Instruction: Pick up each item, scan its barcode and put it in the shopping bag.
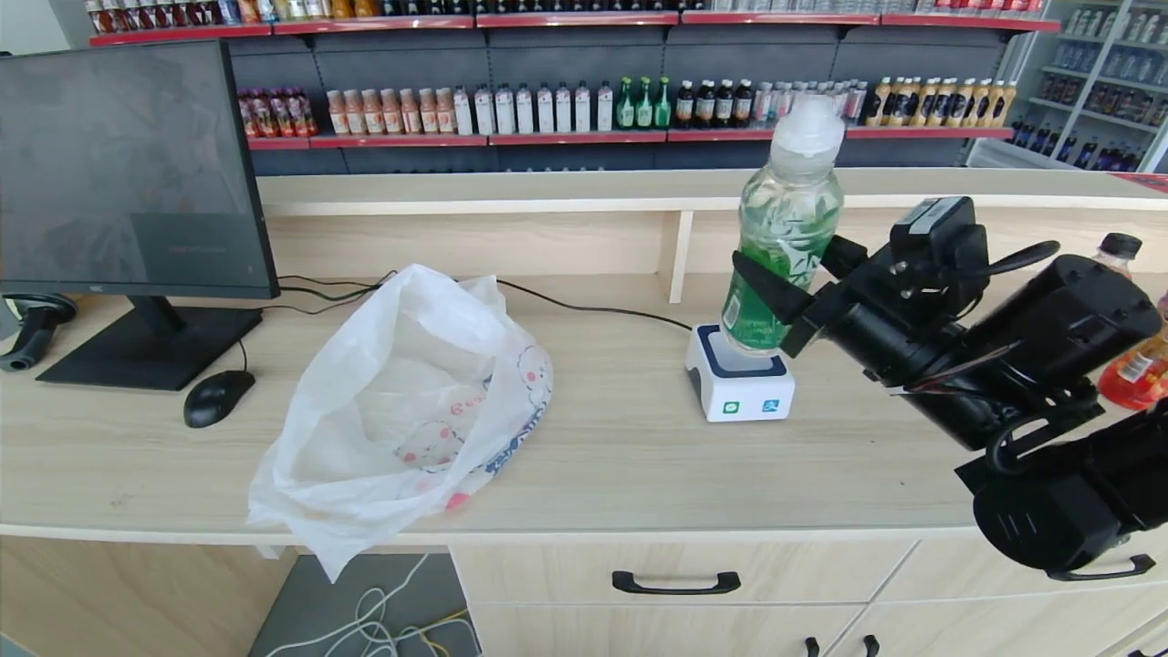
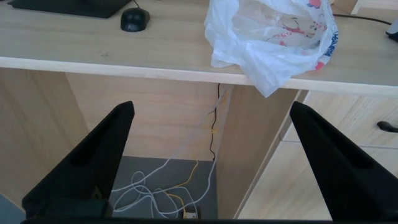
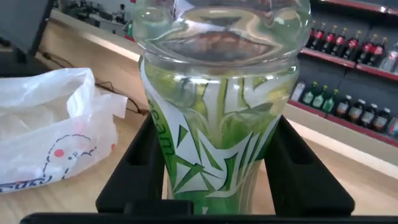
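Clamping bottle [image 1: 785, 237] at scanner [image 1: 744, 388] (right pincer [image 1: 796, 274])

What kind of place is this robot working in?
Most likely a small shop's checkout counter: shelves of bottled drinks line the back wall, a white scanner box sits on the counter with a green bottle at it, and a plastic shopping bag lies near the monitor.

We see a matt, pale wood-grain bench [image 1: 639, 456] — a thin, crinkled, translucent plastic shopping bag [image 1: 401, 411] — a glossy white plastic scanner [image 1: 739, 392], and a clear, glossy plastic bottle [image 1: 785, 237].
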### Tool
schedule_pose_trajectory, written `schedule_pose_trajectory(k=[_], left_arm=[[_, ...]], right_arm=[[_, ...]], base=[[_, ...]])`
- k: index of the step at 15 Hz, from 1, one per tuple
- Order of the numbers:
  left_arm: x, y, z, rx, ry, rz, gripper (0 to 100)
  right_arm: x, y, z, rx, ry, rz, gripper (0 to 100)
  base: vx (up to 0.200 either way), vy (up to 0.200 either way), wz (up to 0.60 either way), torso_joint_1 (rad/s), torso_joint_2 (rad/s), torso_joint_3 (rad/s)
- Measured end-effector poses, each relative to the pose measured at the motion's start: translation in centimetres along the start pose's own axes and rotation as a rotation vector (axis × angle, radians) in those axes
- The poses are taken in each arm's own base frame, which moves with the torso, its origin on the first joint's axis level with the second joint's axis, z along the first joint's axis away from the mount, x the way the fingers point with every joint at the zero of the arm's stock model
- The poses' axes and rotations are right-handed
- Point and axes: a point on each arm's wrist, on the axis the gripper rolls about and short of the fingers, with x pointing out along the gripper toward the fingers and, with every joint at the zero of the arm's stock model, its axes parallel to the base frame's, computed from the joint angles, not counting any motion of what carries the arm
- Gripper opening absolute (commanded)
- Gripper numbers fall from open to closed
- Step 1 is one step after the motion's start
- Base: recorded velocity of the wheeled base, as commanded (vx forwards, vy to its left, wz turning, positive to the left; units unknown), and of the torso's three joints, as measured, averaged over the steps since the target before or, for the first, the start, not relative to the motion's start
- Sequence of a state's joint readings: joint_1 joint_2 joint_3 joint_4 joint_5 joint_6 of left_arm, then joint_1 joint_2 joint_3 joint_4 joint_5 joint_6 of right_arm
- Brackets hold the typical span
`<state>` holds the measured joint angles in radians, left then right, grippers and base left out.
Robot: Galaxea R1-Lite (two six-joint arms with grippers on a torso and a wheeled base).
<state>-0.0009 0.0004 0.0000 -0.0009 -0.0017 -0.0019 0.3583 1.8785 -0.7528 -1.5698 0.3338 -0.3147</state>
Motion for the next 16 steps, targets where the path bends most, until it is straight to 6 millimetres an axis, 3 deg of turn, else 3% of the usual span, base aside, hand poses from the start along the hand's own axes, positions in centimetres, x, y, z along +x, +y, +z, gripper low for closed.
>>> schedule_pose_trajectory(k=[5, 8, 11, 16], left_arm=[[0.0, 0.0, 0.0, 0.001, 0.000, -0.001, 100], [0.0, 0.0, 0.0, 0.023, -0.002, 0.000, 100], [0.0, 0.0, 0.0, 0.035, -0.003, 0.000, 100], [0.0, 0.0, 0.0, 0.050, -0.003, 0.000, 100]], right_arm=[[-0.1, -0.6, -2.9, -0.197, 0.022, 0.102, 0], [-0.5, -2.8, -4.8, -0.323, 0.010, 0.169, 0], [-0.5, -4.5, -5.4, -0.390, -0.021, 0.192, 0], [-0.5, -4.5, -5.8, -0.471, -0.074, 0.284, 0]], base=[[0.000, 0.000, 0.00, 0.000, 0.00, 0.000], [0.000, 0.000, 0.00, 0.000, 0.00, 0.000], [0.000, 0.000, 0.00, 0.000, 0.00, 0.000], [0.000, 0.000, 0.00, 0.000, 0.00, 0.000]])
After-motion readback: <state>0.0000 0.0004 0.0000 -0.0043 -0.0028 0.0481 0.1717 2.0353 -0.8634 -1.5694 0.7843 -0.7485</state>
